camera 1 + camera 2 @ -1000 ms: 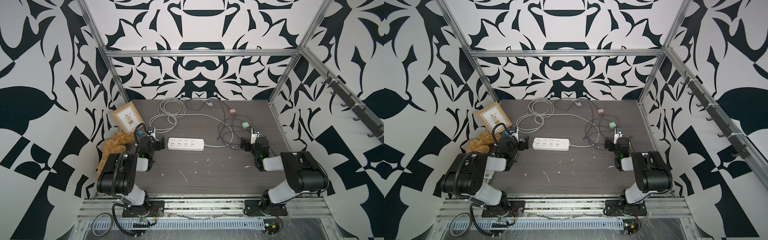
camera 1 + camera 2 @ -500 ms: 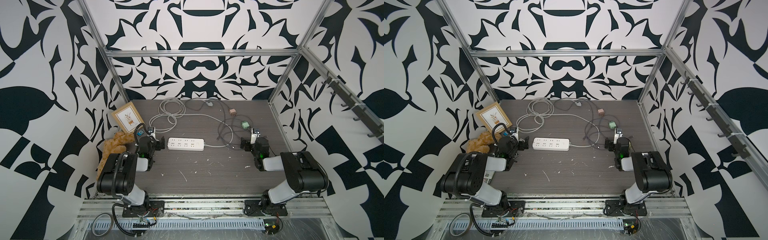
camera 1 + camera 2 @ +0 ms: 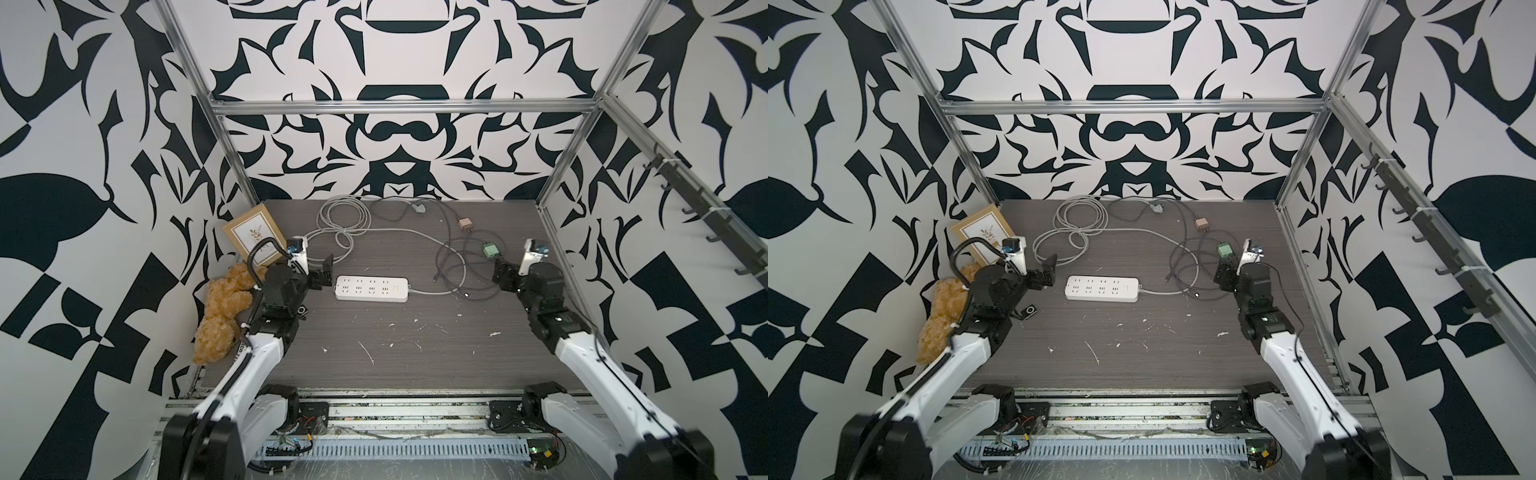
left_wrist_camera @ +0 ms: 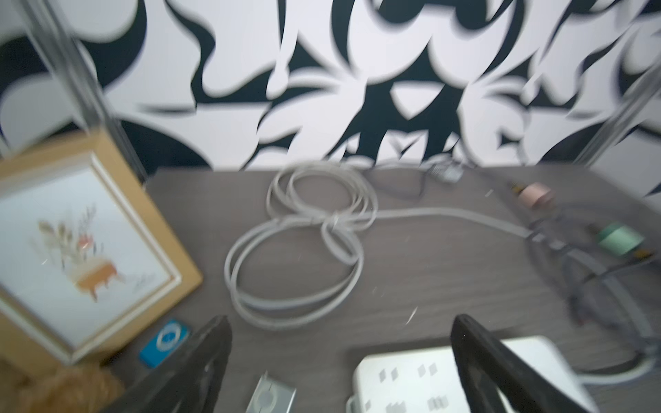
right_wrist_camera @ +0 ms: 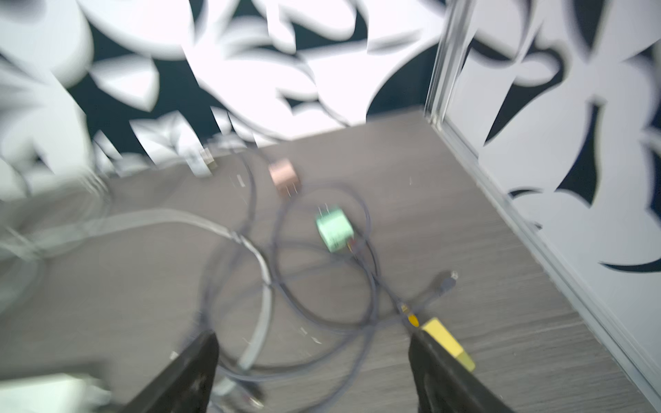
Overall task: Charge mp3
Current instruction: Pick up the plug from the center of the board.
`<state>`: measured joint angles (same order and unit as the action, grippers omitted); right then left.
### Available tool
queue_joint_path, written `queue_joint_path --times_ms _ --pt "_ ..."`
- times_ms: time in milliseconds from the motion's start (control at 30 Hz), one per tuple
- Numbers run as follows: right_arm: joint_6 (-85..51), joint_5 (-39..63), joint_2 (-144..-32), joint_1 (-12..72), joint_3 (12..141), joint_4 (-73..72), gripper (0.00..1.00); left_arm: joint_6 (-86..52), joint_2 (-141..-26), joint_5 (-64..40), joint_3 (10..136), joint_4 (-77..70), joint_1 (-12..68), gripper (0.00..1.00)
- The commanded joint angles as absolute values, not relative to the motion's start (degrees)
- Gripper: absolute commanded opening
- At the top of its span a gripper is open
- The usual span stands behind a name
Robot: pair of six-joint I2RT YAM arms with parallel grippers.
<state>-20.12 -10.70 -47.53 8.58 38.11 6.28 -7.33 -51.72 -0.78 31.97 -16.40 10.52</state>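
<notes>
Blue mp3 (image 4: 164, 343) flat beside picture frame (image 4: 71, 250) | about nine o'clock of left pincer (image 4: 339, 321), just outside its spread jaws | right pincer (image 5: 313, 334) spread, empty, well apart

Both top views are bright and evenly lit from overhead, and sharp across the tabletop (image 3: 415, 353). The power strip (image 3: 372, 288) casts only a thin, soft shadow. The arm links nearest the camera look smeared at the lower corners. Both wrist views are motion-blurred: the picture frame (image 4: 71, 250) and green charger cube (image 5: 334, 230) have doubled edges. The dark fingers of the left hand (image 4: 339, 329) and right hand (image 5: 313, 339) are out of focus.
</notes>
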Motion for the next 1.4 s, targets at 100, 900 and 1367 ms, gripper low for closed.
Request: queue_joint_path --times_ms 100,900,1367 --pt "-40.8 -5.2 -42.0 8.5 50.1 57.0 0.91 -32.9 -47.7 -3.7 47.4 21.5 22.1 0.99" --pt "-2.2 -2.4 -108.4 -9.7 89.2 62.6 0.59 -30.0 -64.3 -3.5 57.7 31.5 45.4 0.99" --pt "-1.0 -2.1 -116.5 -10.0 91.2 61.7 0.47 -30.0 -62.7 -1.6 55.7 32.7 45.3 0.99"
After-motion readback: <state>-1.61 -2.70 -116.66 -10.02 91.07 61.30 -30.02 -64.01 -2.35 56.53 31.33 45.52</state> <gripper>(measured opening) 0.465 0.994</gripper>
